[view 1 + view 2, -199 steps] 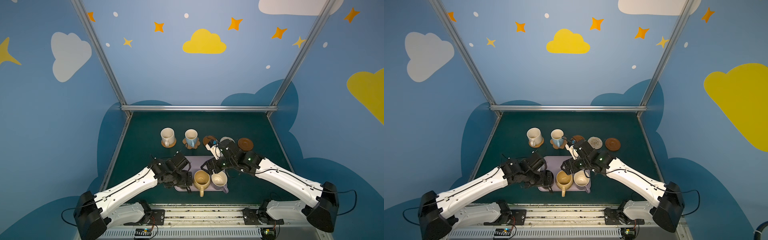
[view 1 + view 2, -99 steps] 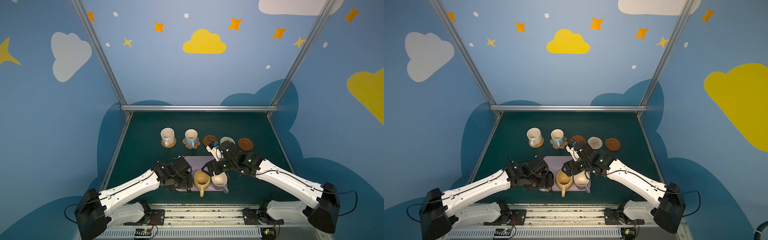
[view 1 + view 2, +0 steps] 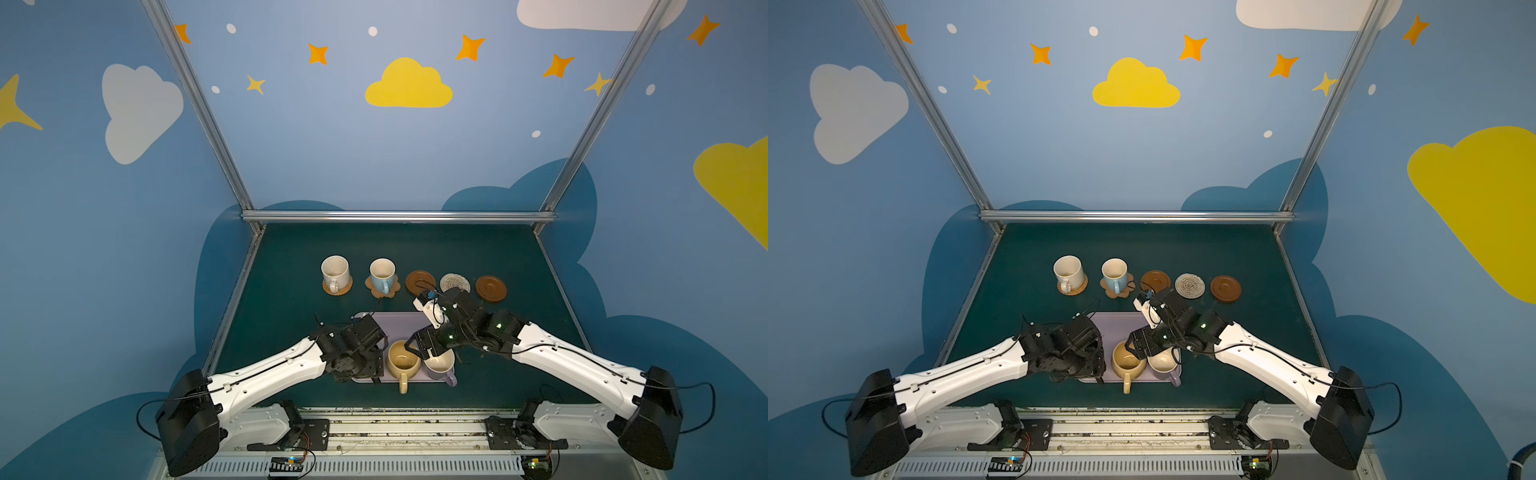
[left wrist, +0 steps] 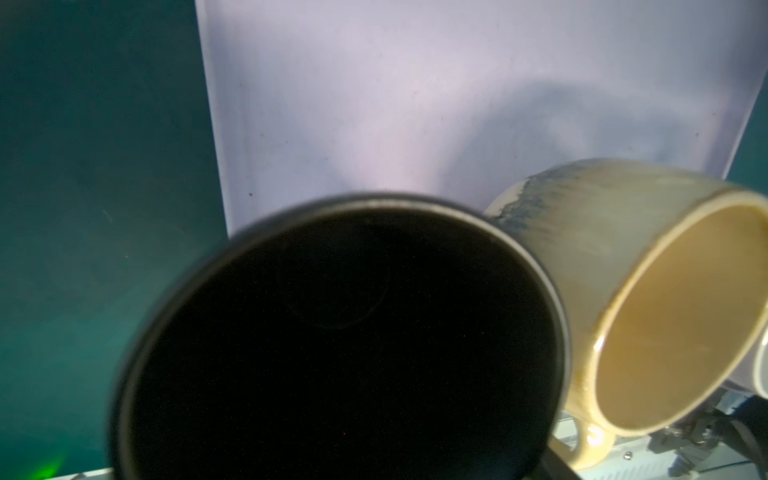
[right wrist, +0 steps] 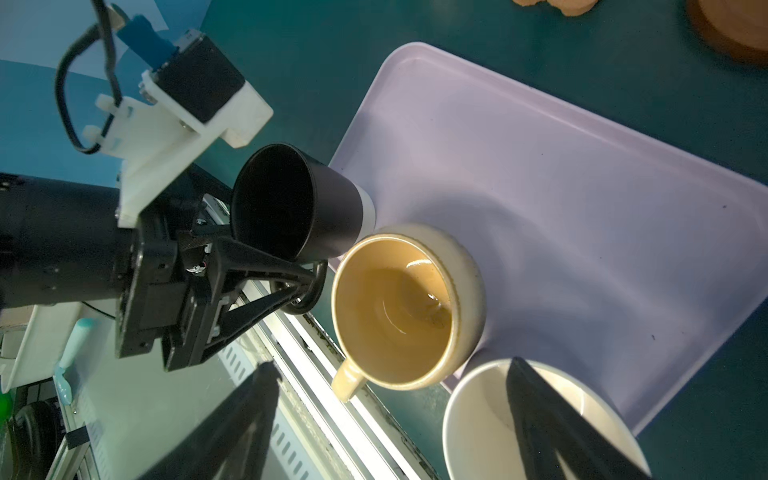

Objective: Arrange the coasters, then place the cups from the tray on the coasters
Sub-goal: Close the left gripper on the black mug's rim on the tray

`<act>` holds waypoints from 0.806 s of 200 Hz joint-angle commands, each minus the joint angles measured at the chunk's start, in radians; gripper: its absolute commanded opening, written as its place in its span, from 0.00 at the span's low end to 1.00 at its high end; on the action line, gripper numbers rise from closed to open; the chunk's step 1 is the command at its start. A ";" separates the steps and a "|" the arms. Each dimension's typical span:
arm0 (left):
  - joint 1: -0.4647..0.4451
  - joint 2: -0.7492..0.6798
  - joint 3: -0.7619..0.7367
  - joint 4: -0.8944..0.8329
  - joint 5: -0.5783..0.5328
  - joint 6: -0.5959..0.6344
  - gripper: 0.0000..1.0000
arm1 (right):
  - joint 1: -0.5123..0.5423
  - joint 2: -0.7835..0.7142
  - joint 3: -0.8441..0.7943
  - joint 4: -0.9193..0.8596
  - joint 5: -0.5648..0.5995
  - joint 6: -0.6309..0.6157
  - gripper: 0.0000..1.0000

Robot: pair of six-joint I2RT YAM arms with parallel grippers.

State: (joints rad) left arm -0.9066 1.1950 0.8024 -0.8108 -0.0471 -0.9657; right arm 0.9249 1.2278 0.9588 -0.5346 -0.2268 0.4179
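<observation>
Both grippers have dropped nearer since a sec ago: L gripper [image 5: 311, 286] now sits at the handle of the black mug [image 5: 299, 208], at near-left corner of the tray [image 5: 582, 187]; can't tell if it grips. R gripper [image 3: 428, 353] is spread wide, one finger [image 5: 540, 415] inside the lilac mug [image 5: 478, 424] at tray's near-right, w/ the yellow mug [image 5: 395, 307] just left.

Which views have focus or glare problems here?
Left wrist: the black mug fills the foreground, rim blurred, inside crushed to black; soft shadow on the tray. Right wrist: mostly sharp, small glare spot inside the mustard mug. Both top views: sharp, evenly lit; frame posts splay outward, likely wide-angle.
</observation>
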 commanded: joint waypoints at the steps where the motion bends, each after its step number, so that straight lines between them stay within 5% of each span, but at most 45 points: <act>1: 0.000 0.009 0.014 -0.037 -0.044 0.023 0.80 | 0.006 -0.013 0.017 0.001 0.001 -0.008 0.86; 95: 0.012 0.033 0.041 0.060 -0.045 0.188 0.77 | 0.007 0.010 0.032 -0.014 0.012 -0.021 0.85; 161: 0.014 0.070 0.075 -0.018 -0.100 0.223 0.64 | 0.009 -0.001 0.013 0.032 -0.052 -0.005 0.85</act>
State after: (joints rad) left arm -0.8967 1.2968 0.8803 -0.8158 -0.1318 -0.7715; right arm 0.9249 1.2362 0.9657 -0.5343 -0.2329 0.4110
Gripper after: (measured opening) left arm 0.664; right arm 0.852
